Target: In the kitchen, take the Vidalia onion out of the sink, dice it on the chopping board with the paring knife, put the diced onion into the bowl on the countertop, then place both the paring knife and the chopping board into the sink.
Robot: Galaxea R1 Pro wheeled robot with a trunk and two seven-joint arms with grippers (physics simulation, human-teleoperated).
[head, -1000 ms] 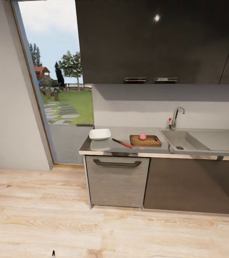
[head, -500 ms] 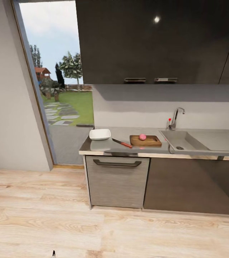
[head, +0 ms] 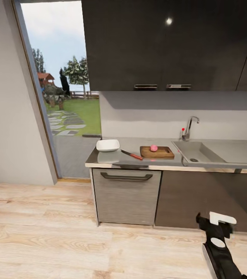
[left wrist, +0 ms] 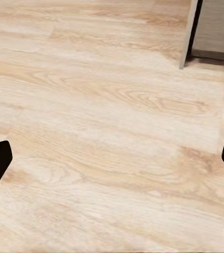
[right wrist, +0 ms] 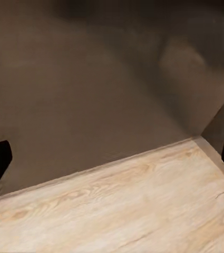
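On the steel countertop (head: 112, 159) across the room, a small pink onion (head: 153, 148) rests on the wooden chopping board (head: 163, 153). The red-handled paring knife (head: 131, 155) lies on the counter just left of the board, and the white bowl (head: 108, 145) stands further left. To the right of the board is the sink (head: 216, 153). My right gripper (head: 215, 224) hovers low in front of the dark cabinet, far from the counter; in its wrist view it (right wrist: 112, 158) is open and empty. The left gripper (left wrist: 112, 158) is open over the wooden floor.
A faucet (head: 188, 128) stands behind the sink. Below the counter are a grey drawer front with a handle (head: 126, 195) and a dark cabinet door (head: 204, 201). Dark wall cabinets (head: 170, 42) hang above. A tall glass door (head: 61, 89) is at left. Wooden floor (head: 61, 240) lies between me and the counter.
My right arm has risen into the head view at lower right. The small dark tip at the bottom edge is gone. Things on the counter have not moved.
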